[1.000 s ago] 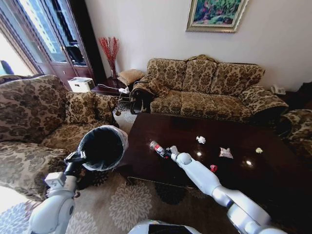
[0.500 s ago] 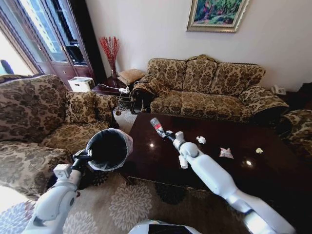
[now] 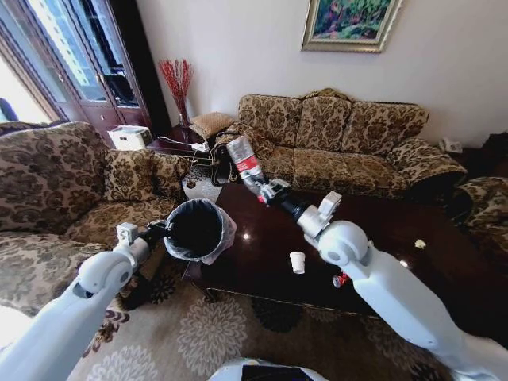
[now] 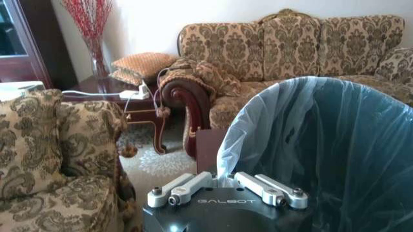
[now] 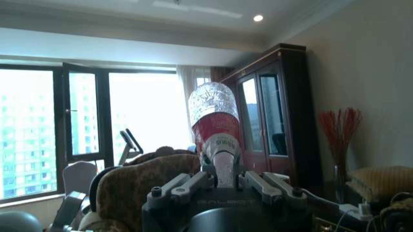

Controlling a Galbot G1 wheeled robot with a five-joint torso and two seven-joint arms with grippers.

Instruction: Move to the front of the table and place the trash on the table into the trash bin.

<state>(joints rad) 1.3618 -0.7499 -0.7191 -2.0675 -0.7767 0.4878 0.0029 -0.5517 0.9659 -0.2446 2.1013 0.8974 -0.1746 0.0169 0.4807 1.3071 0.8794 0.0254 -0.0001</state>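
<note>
sofa (image 3: 341,143): beyond the right jaws | armchair (image 3: 55,182): outward of the left jaws | painting (image 3: 349,22): high above right jaws | red twigs (image 3: 178,79): far corner

Dark glossy worktop (image 3: 262,246) with scattered trash on it

The long reddish-brown worktop stands on a floral-patterned carpet (image 3: 230,337), before the sofas. A white paper cup (image 3: 297,262) stands upright on it near its front edge, below and a little to the right of the raised right claw (image 3: 266,193). A small red-and-white item (image 3: 340,279) lies at the front edge, further right of the cup, partly hidden by the right arm. A small crumpled paper wad (image 3: 420,244) lies well apart from both, far out towards the worktop's right end. Bright spots of light reflect on the polished surface near the cup.
</note>
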